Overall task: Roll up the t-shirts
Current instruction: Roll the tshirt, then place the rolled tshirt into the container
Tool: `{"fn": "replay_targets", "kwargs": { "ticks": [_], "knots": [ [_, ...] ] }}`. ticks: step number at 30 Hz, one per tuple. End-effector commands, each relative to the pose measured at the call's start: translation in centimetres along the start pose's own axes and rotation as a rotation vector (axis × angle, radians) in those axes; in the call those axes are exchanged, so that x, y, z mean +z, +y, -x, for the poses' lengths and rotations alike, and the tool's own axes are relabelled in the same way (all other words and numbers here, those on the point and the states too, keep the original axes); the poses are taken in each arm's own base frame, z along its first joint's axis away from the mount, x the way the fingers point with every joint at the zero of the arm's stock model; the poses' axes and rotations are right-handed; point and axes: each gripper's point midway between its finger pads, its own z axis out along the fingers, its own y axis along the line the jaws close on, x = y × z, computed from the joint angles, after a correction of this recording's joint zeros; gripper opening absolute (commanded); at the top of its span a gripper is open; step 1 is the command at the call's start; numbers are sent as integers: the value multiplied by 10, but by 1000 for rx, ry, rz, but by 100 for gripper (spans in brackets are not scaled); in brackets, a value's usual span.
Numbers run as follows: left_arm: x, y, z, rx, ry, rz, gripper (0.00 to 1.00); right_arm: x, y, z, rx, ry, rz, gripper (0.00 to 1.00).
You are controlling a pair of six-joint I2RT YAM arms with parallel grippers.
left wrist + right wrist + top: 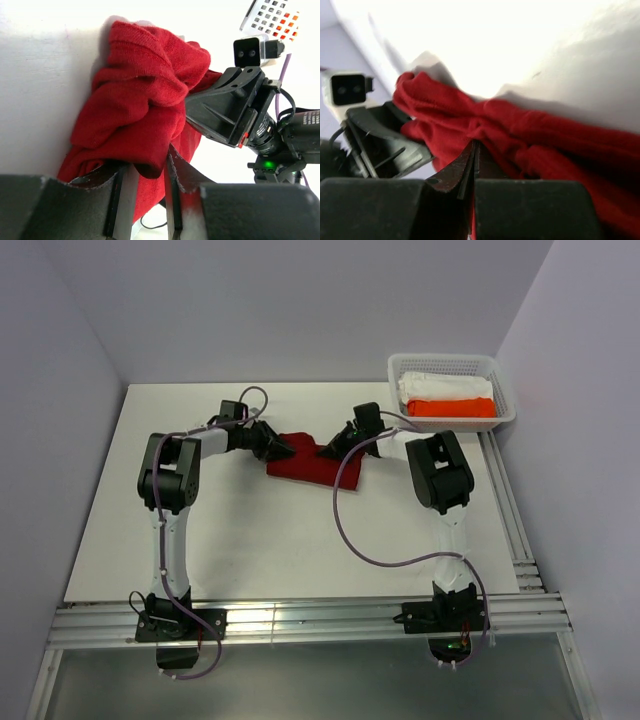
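The dark red t-shirt (315,466) lies bunched at the middle back of the table. My left gripper (283,449) is at its left end and my right gripper (336,445) is at its upper right edge. In the left wrist view, the left gripper (147,169) holds a thick fold of the red t-shirt (140,90) between its narrowed jaws. In the right wrist view, the right gripper (474,146) is pinched tight on the red cloth (535,131). The white t-shirt (438,385) and the orange t-shirt (452,407) lie in the basket.
A white mesh basket (506,412) stands at the back right corner by the right wall. Metal rails (300,618) run along the table's near edge and right side. A light purple cable (350,530) loops over the table from the right arm.
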Motion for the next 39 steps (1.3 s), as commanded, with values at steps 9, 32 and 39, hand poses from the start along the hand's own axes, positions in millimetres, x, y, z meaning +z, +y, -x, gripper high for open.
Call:
{"fn": "replay_targets", "kwargs": {
  "ticks": [9, 32, 39],
  "knots": [
    [-19, 54, -31, -13, 2, 250, 30, -25, -74, -15, -31, -23, -276, 0],
    [-113, -7, -131, 157, -33, 232, 77, -164, -22, -79, -408, 5, -94, 69],
    [-130, 27, -146, 141, -32, 269, 87, -208, -67, -100, -405, 8, -84, 100]
  ]
}}
